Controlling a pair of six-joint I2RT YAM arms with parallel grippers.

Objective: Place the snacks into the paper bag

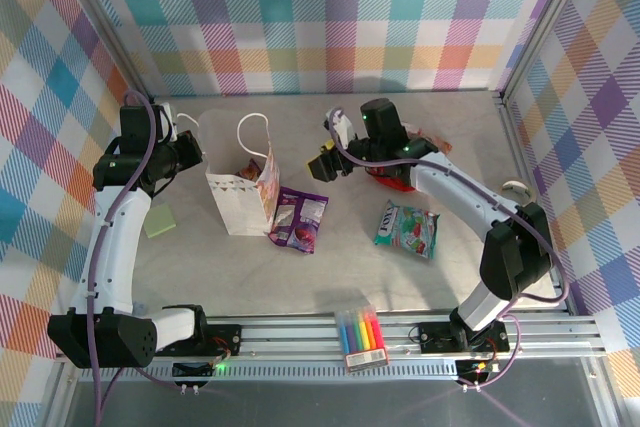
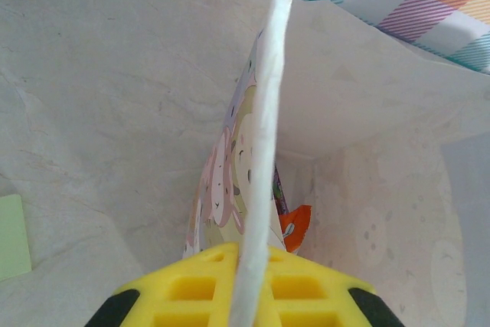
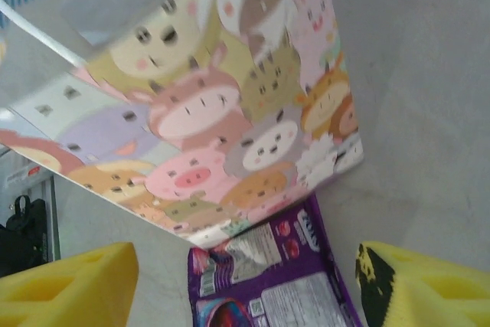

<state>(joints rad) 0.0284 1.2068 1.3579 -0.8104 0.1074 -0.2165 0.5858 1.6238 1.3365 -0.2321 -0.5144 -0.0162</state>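
The paper bag (image 1: 238, 202) stands upright and open left of centre, its animal print facing the right wrist camera (image 3: 230, 112). My left gripper (image 1: 190, 154) (image 2: 245, 266) is shut on the bag's white cord handle (image 2: 264, 135), at the bag's left rim. Inside the bag lies an orange snack (image 2: 295, 227) (image 1: 250, 167). A purple snack (image 1: 298, 219) (image 3: 283, 281) lies flat against the bag's right foot. My right gripper (image 1: 326, 162) (image 3: 245, 289) hovers open above it, holding nothing. A teal-and-white snack (image 1: 407, 229) lies further right. A red snack (image 1: 396, 183) is partly hidden under the right arm.
A pack of rainbow marker pens (image 1: 362, 337) rests on the front rail. A green note (image 1: 160, 220) (image 2: 11, 235) lies left of the bag. A roll of tape (image 1: 516, 188) sits by the right wall. Checked walls enclose the table on three sides.
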